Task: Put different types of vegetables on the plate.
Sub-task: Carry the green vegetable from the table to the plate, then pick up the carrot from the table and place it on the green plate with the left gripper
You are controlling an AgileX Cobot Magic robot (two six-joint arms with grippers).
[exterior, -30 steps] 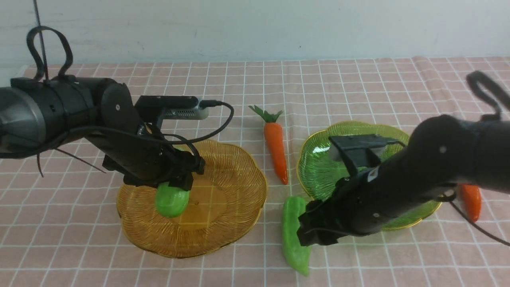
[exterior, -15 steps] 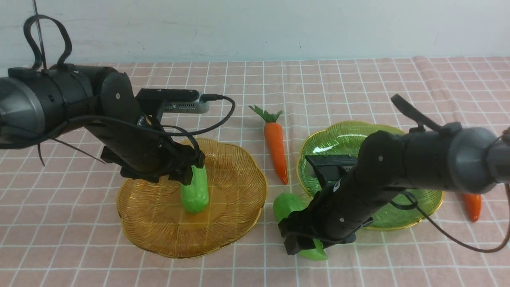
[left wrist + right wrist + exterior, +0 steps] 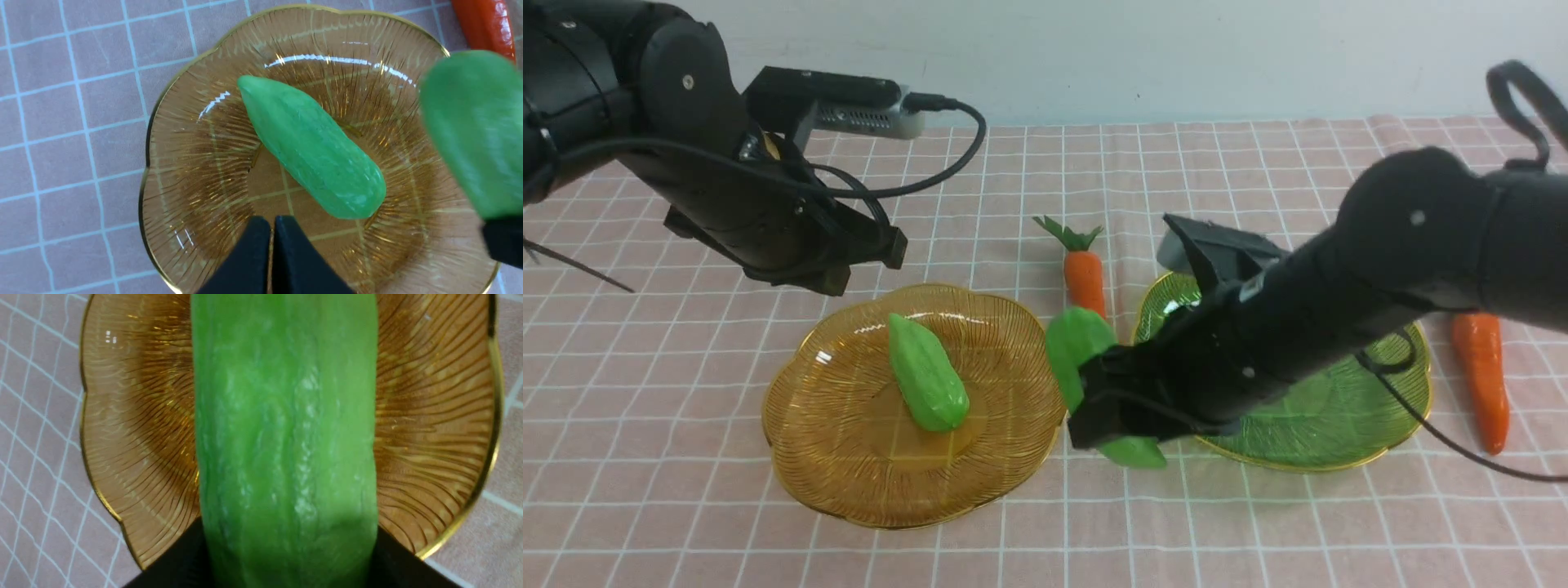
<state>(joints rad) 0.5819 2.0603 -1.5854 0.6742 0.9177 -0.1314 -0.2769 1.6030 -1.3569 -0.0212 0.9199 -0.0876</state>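
Front view: two scalloped, ribbed glass plates, the amber plate (image 3: 849,478) and the green plate (image 3: 1347,425) to its right. Two glossy tapered carrots: leafy carrot (image 3: 1084,276) behind its right rim, far carrot (image 3: 1480,367) well right. Two bumpy green gourds: resting gourd (image 3: 925,382) on the amber plate, lifted gourd (image 3: 1076,343) clamped by the right gripper (image 3: 1112,418) at its right rim.

Left wrist view: the left gripper (image 3: 271,223) has its fingers pressed together, empty, above the amber plate.

Right wrist view: the lifted gourd's warty skin spans the amber plate.

Glossy ribbed translucent amber plate (image 3: 849,474), bumpy satin green gourd (image 3: 927,380), matt checked cloth (image 3: 1258,163).
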